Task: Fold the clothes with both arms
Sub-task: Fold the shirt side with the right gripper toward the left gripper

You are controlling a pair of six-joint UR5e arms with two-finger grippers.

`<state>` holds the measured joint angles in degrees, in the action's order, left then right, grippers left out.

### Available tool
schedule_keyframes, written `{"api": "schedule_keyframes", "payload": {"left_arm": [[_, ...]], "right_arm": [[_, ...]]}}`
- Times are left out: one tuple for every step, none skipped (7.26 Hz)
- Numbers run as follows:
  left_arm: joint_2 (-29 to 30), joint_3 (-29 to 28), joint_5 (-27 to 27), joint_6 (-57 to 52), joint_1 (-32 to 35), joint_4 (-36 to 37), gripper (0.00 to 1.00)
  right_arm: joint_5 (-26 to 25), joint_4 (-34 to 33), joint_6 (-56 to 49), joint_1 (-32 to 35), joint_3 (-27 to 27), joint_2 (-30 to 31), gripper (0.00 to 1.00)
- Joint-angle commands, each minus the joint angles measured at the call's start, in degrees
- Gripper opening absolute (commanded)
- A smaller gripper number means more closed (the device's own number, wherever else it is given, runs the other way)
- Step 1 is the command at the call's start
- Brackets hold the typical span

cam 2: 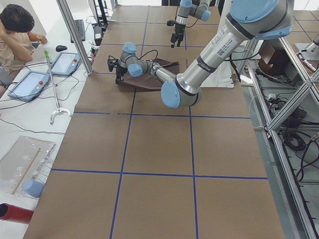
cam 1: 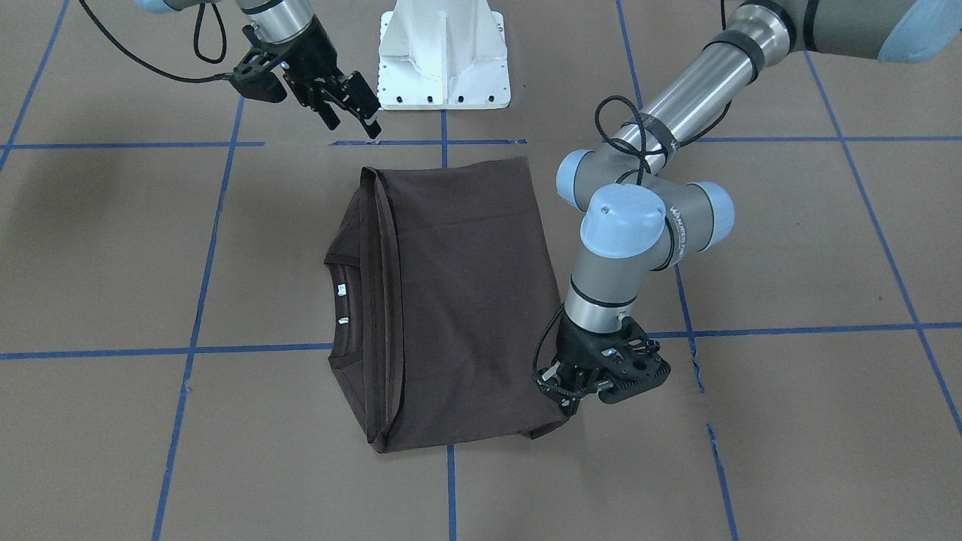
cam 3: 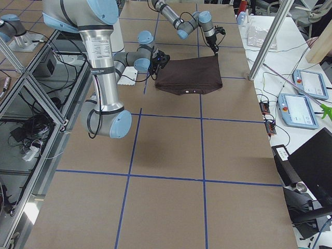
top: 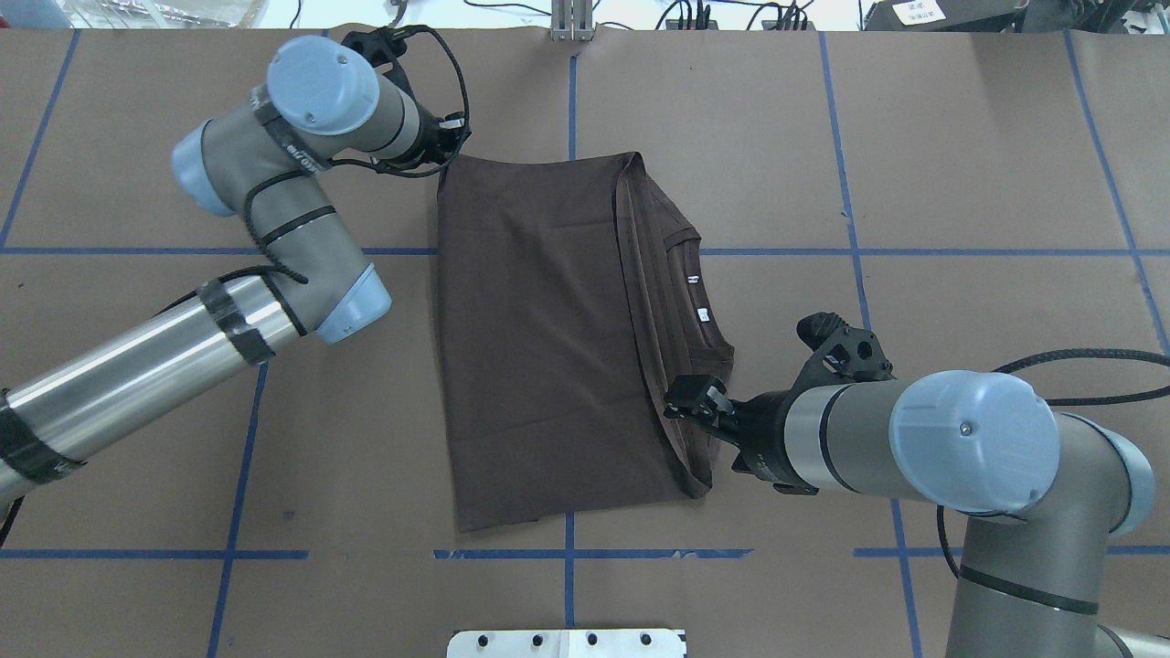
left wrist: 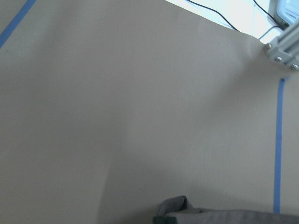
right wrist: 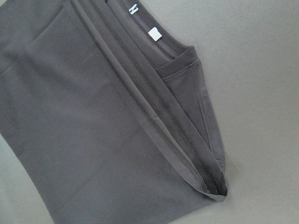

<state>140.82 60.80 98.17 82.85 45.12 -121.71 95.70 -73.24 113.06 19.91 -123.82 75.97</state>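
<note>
Grippers at opposite corners of the flat, folded T-shirt [cam 1: 466, 300].
Left gripper [cam 1: 569, 404]: tips down at cloth level, pinching a hem-end corner. Right gripper [cam 1: 352, 113]: fingers spread, nothing held, hanging clear above the diagonally opposite corner at the collar end. Between the two: shirt spread on the brown table [cam 1: 113, 248], collar and white neck labels [cam 1: 341, 288] toward the right gripper's side.

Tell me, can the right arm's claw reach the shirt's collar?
Probably yes: the right gripper hangs open above the T-shirt, close to its collar, with nothing between them.
</note>
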Motion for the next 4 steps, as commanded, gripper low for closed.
{"api": "schedule_keyframes", "payload": {"left_arm": [[1.7,-4.0,-1.2,0.3,0.7,-0.4,0.0],[2.0,-4.8,-1.2,-0.1,0.8,-0.4,0.0],[2.0,-3.8,-0.7,-0.6,2.2,-0.5,0.49],[-0.9,1.4,-0.4,-0.6,2.5,-0.5,0.5]], "right_arm": [[-3.2,0.0,-0.1,-0.2,2.6,-1.8,1.0],[-4.3,-0.7,-0.4,-0.1,3.7,-2.6,1.0],[-4.2,-0.8,-0.8,-0.3,6.2,-2.8,1.0],[-4.1,-0.8,-2.1,-0.6,10.6,-4.5,1.0]]}}
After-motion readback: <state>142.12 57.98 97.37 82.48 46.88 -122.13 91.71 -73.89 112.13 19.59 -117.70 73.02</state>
